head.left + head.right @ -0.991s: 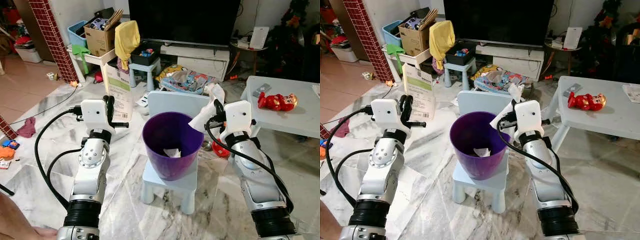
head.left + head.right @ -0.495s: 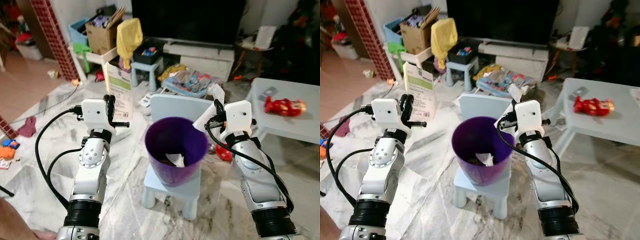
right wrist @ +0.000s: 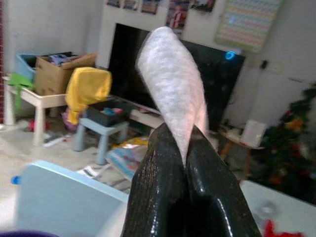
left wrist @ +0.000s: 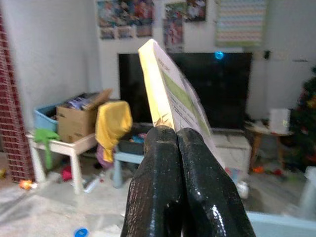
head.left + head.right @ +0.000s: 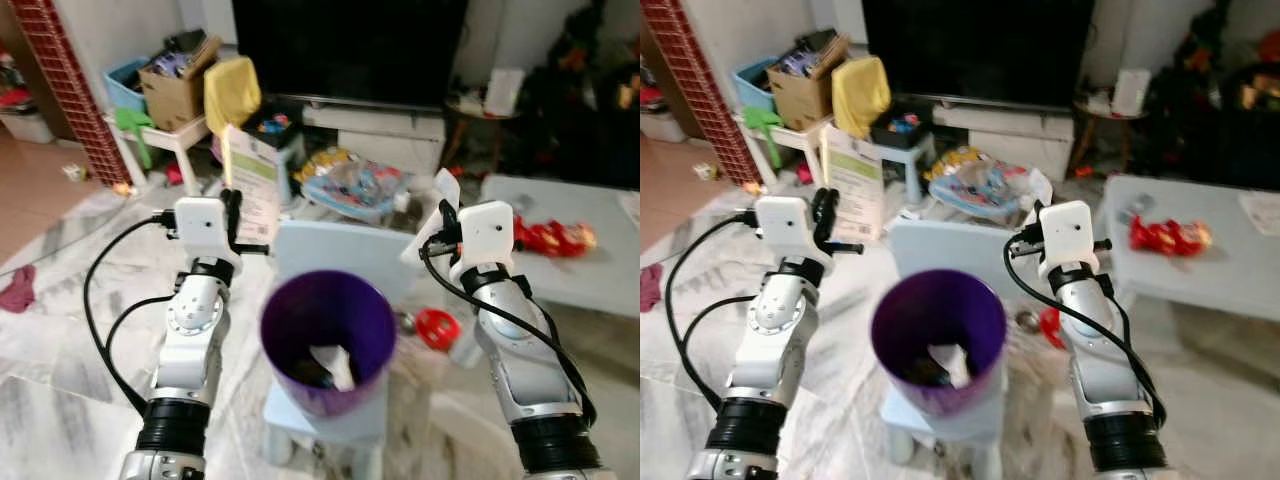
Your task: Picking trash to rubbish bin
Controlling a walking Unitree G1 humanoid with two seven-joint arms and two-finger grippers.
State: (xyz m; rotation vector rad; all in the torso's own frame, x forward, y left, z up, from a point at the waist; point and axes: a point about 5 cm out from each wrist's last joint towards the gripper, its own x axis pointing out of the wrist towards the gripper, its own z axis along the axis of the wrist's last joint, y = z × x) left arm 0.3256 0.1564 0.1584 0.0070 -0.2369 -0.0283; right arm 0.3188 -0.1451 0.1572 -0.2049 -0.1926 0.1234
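A purple rubbish bin [image 5: 327,338] stands on a small pale blue stool [image 5: 330,425], with crumpled white scraps [image 5: 333,364] lying inside. My left gripper [image 5: 234,213] is raised left of the bin, shut on a white and green paper carton [image 5: 254,195] that also shows in the left wrist view as a carton [image 4: 170,91]. To the right of the bin, at about the same height, my right gripper [image 5: 441,222] is shut on a white tissue [image 5: 435,208], and the tissue [image 3: 174,81] sticks up between its fingers [image 3: 153,187]. Both grippers are beside the bin's rim, above it.
A pale blue chair back [image 5: 335,250] rises behind the bin. A grey low table [image 5: 575,235] with a red toy [image 5: 550,235] is at the right. Behind are a television [image 5: 345,50], a cardboard box [image 5: 175,85], a yellow cloth [image 5: 230,92] and floor clutter [image 5: 355,185].
The camera has moved forward and tilted, so the bin sits lower and nearer. Both grippers keep their hold; the right one with the tissue has drawn slightly further from the bin's rim.
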